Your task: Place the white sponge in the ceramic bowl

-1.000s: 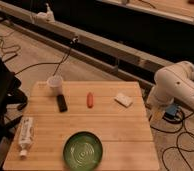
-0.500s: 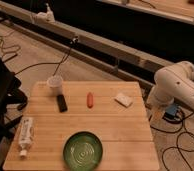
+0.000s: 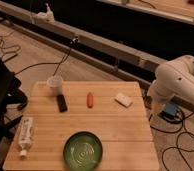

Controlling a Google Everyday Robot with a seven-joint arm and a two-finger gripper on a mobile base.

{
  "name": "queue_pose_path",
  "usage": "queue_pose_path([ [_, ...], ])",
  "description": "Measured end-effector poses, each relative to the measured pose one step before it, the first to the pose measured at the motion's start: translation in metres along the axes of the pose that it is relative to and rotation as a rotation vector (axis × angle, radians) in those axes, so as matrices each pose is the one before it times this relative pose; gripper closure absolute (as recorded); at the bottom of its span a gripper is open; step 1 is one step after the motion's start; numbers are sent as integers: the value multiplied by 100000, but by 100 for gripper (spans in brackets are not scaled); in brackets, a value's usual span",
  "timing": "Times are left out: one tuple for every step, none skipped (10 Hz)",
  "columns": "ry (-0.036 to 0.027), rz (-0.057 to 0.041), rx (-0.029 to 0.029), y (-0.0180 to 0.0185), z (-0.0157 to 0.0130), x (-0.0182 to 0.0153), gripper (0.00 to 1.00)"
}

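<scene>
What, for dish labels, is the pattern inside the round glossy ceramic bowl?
The green bowl shows concentric rings, camera view. Gripper not visible; white arm at right.

Dim warm light, dark backdrop, end effector hidden beside table (image 3: 115, 127)

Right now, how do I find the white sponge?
On the wooden table beside the white arm, whose gripper does not show, look at the far right corner. The white sponge lies there: flat, pale, rectangular, unlike the round white cup.

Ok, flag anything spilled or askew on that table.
Nothing stands out: flat white sponge, glossy green ceramic bowl and white cup sit unspilled. Gripper unseen; its white arm stands beyond the table's right edge.
</scene>
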Motion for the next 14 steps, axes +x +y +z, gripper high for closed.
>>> queue_pose_path([
  [-3425,-504,5064,-1698,-750,-2415,35],
  [-2377,435,366,-390,610,-1535,35],
  [-2646,2055,-1273,-202,1421,-1487,35],
  [-2409,3379,-1137,-483,1575,-1073,35],
  [-1622,3045,-425,-579,1225,-477,35],
  [-2305,2623,-441,-700,1394,-527,35],
  [-2212,1785,-80,-693,924,-278,35],
  [-3789,3710,-1151,-982,1746,-184,35],
  [-1965,1833,-1650,-340,1260,85,35],
  [-276,299,-306,-44,190,71,35],
  [-4,-16,43,-7,-46,17,35],
  [-10,-138,-41,8,25,-34,35],
  [31,-6,18,-10,-6,10,35],
  [232,33,307,-106,-152,127,35],
])
